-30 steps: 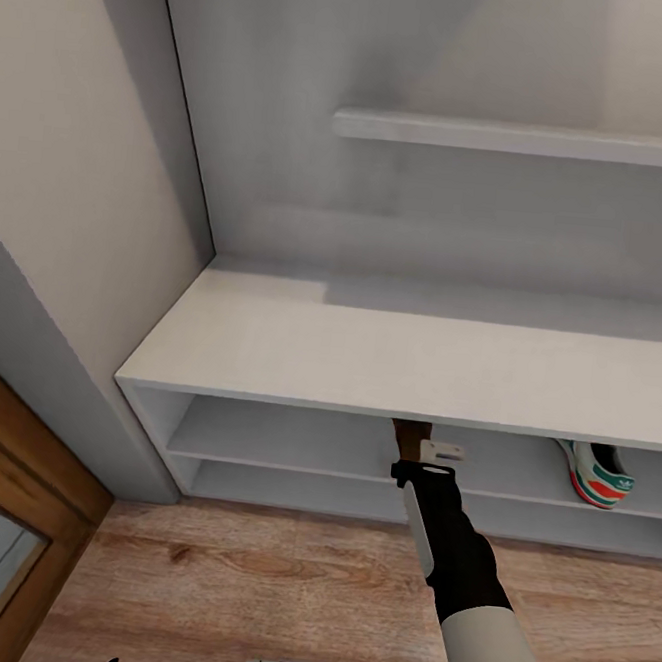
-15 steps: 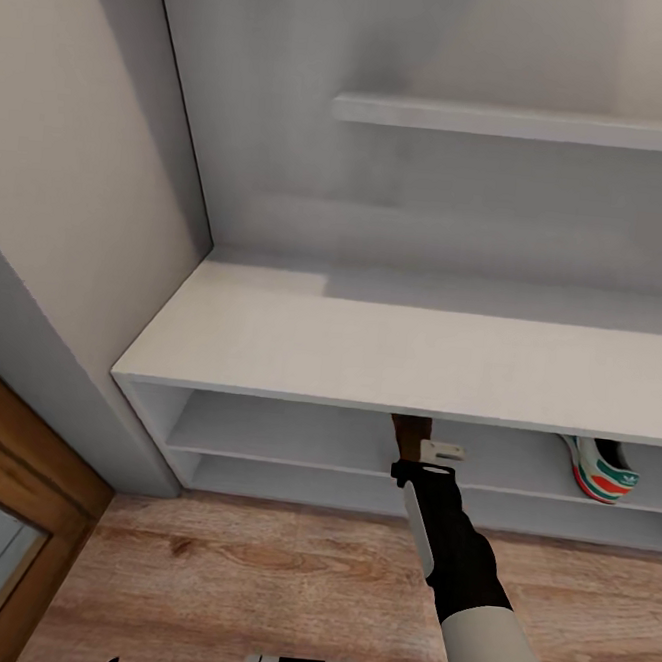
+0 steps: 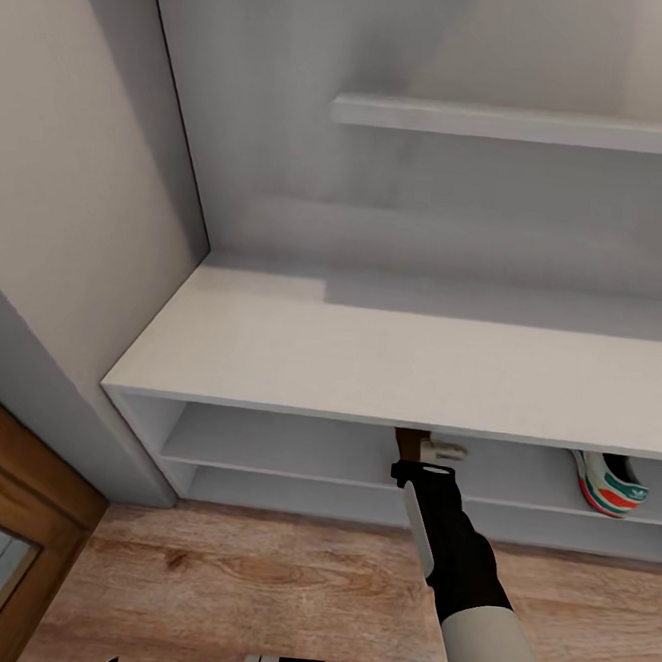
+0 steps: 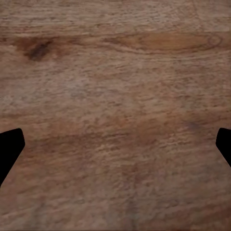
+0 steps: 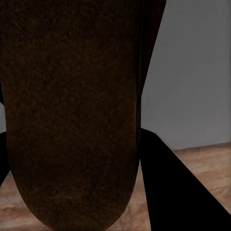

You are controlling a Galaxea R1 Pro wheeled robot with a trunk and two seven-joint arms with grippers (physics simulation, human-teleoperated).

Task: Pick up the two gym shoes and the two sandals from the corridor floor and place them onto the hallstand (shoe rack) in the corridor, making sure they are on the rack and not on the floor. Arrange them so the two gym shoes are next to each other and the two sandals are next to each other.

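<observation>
My right gripper [image 5: 77, 159] is shut on a dark brown sandal [image 5: 72, 106], which sits between its fingers [image 5: 168, 187] in the right wrist view. In the head view the right arm reaches into the upper open shelf of the light-grey hallstand [image 3: 398, 367]. A brown bit of the sandal [image 3: 408, 443] shows just under the bench top, and the rest is hidden. One gym shoe [image 3: 611, 486], white with teal stripes and an orange-red heel, lies on the same shelf further right. My left gripper [image 4: 115, 144] hangs open over the wood-plank corridor floor [image 4: 115, 86].
A straight wall shelf [image 3: 520, 125] runs above the bench. A beige wall [image 3: 72, 198] closes the unit's left side, and a wooden door frame [image 3: 15, 504] stands at the lower left. Bare floor [image 3: 249, 575] lies before the rack.
The whole head view has shifted slightly, so the bench edge sits a little lower in the picture. The right arm with the sandal stays at the shelf opening.
</observation>
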